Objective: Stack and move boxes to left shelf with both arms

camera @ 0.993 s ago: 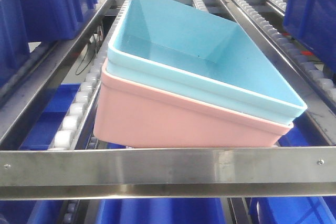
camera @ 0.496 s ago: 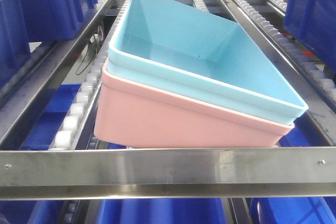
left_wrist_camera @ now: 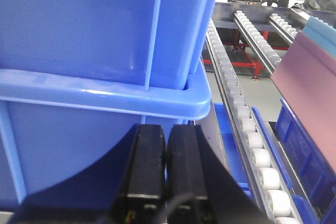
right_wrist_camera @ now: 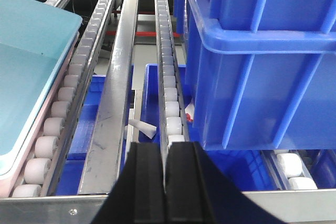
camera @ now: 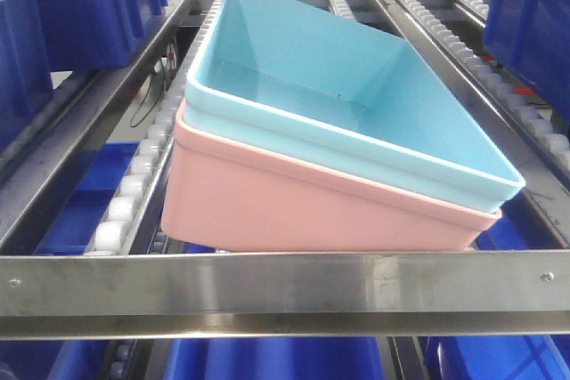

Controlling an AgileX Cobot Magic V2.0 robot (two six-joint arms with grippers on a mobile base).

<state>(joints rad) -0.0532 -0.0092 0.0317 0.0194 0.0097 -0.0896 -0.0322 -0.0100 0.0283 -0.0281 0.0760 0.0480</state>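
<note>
Boxes nested on left shelf, barely shifted right.

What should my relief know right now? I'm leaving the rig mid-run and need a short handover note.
Left gripper: fingers shut, empty, beside the dark blue crates.
Right gripper: fingers shut, empty, over a roller rail.
Blue box is nested in the pink box; the stack sits skewed on the shelf rollers behind the front crossbar.
Done: stacked, placed, released.
Left: perhaps straighten the stack.
</note>
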